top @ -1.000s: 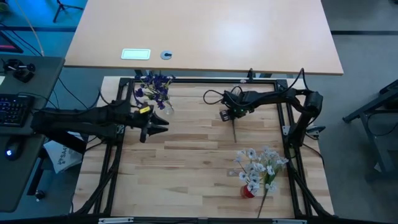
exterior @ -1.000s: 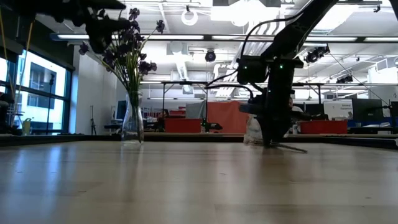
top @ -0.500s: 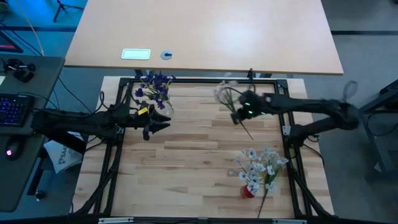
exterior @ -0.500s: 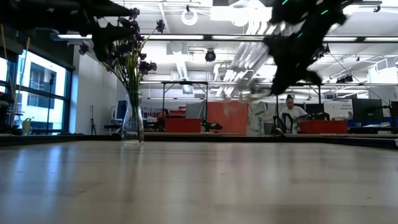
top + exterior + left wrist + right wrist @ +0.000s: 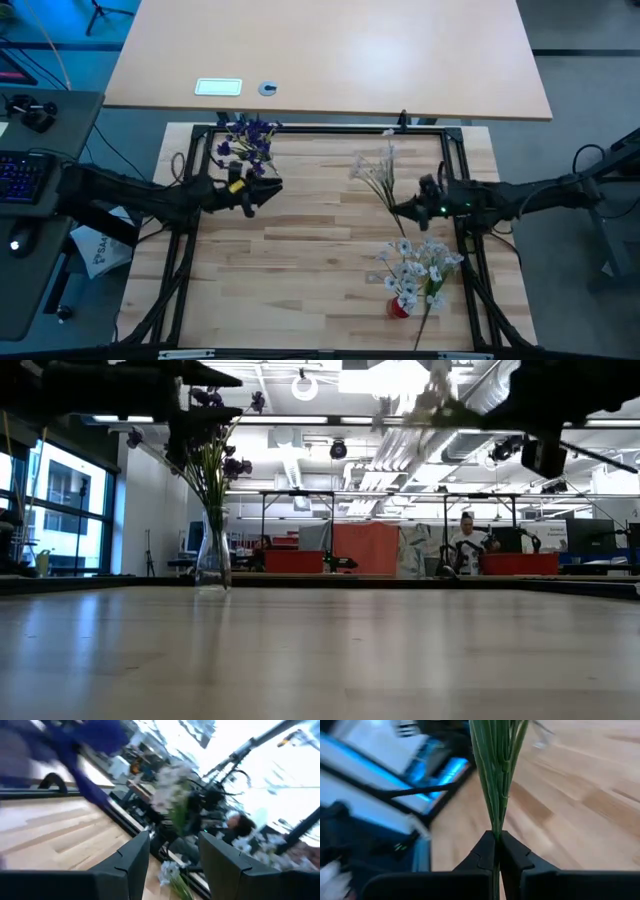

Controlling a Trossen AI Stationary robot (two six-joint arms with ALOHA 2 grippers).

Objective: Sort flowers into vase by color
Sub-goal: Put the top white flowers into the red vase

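Note:
My right gripper [image 5: 404,208] hangs above the table's right half, shut on a white-bloomed spray [image 5: 374,164] whose blooms point toward the far edge. In the low view the spray [image 5: 430,388] shows high up. A bunch of white flowers [image 5: 417,265] stands in a small red vase [image 5: 398,308] near the near right corner. Purple flowers [image 5: 248,140] stand with their stems in a clear glass vase [image 5: 212,560] at the far left. My left gripper [image 5: 266,189] is open and hovers just near of the purple blooms, touching nothing. My right gripper pinches the white spray's bundle of thin green stems [image 5: 495,822] between its two fingers. The fingers [image 5: 482,852] lie across the stems. The spray is lifted clear of the table, and its blooms stand out beyond the fingers toward the far edge.
A black frame [image 5: 320,129] borders the wooden table. One long stem [image 5: 424,322] trails from the white bunch toward the near edge. Bare boards lie across the table's middle [image 5: 300,250]. A person [image 5: 466,540] stands in the room far behind.
My right gripper rose from the table at the far centre with the white spray, lifting it clear, then swung toward the near right, over toward the white bunch, tipping from pointing down to nearly level. My left gripper edged slightly toward the purple flowers.

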